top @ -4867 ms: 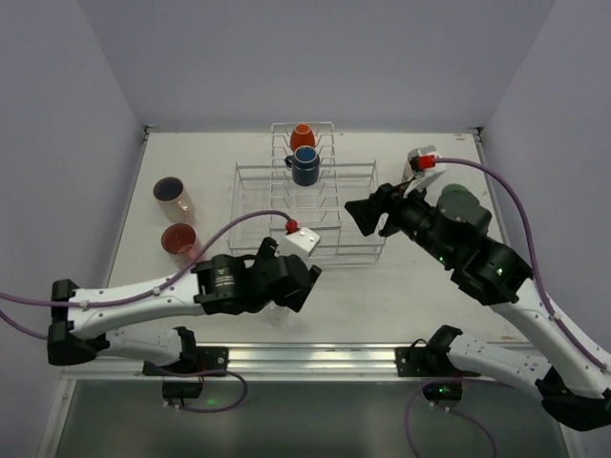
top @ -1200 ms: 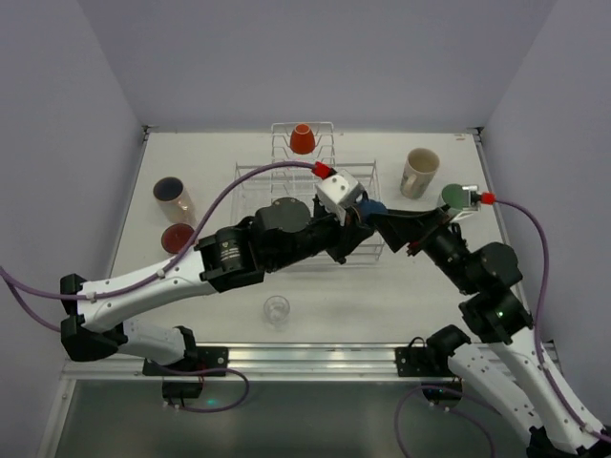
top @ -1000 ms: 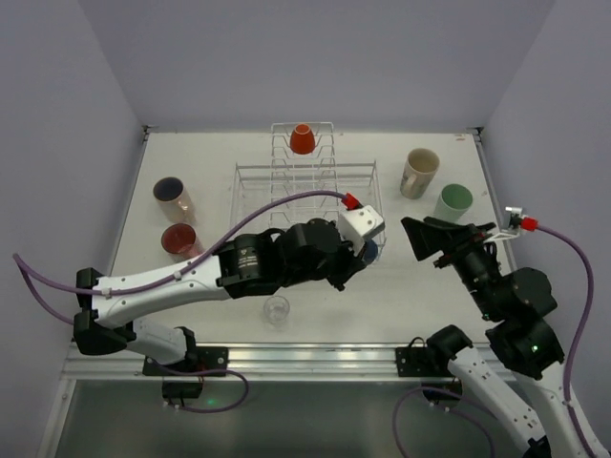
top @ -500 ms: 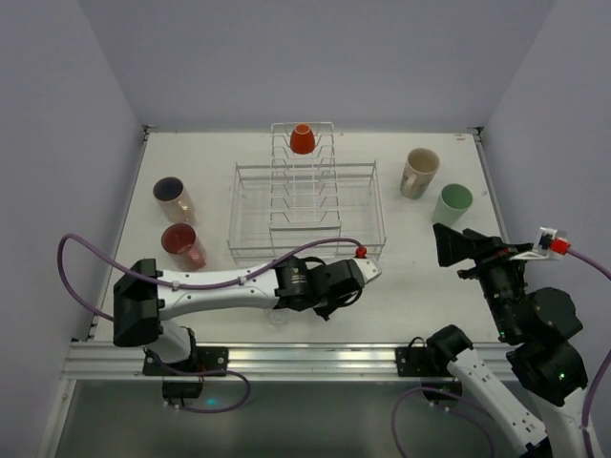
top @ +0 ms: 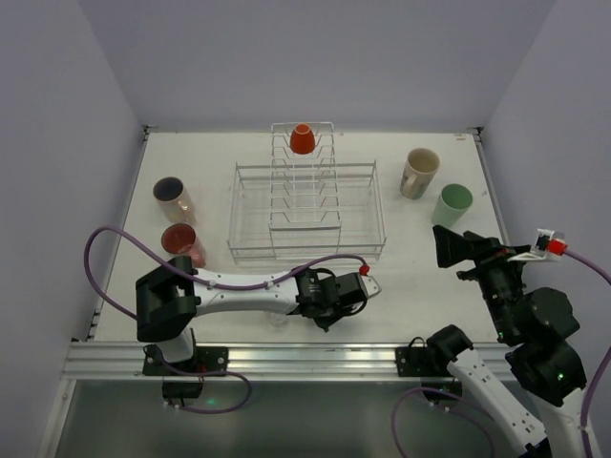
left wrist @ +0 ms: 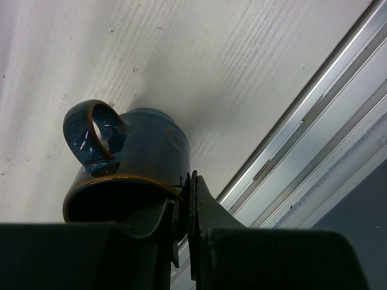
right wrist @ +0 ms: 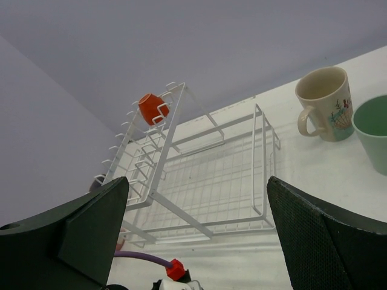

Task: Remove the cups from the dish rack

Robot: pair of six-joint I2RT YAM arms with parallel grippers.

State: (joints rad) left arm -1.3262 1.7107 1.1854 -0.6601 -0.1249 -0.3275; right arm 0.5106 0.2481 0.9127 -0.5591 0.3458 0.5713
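Note:
The wire dish rack (top: 250, 212) stands mid-table, also in the right wrist view (right wrist: 205, 181). An orange-red mug (top: 303, 139) (right wrist: 151, 107) hangs upside down on its tall tines at the far end. My left gripper (top: 334, 301) (left wrist: 183, 188) is low near the table's front edge, shut on the rim wall of a dark-blue mug (left wrist: 130, 160), one finger inside and one outside. From above that mug is hidden under the gripper. My right gripper (top: 456, 248) (right wrist: 196, 181) hangs wide open right of the rack, holding nothing.
A cream mug (top: 419, 172) and a mint-green tumbler (top: 452, 202) stand at the right. Two pink tumblers (top: 174, 197) (top: 181, 243) stand at the left. A clear glass (top: 276, 322) is mostly hidden under the left arm. The metal front rail (left wrist: 314, 139) runs beside the blue mug.
My left arm carried the dark-blue mug from the rack's right side down to the table's front edge. The right arm drew back to the right, then held still.

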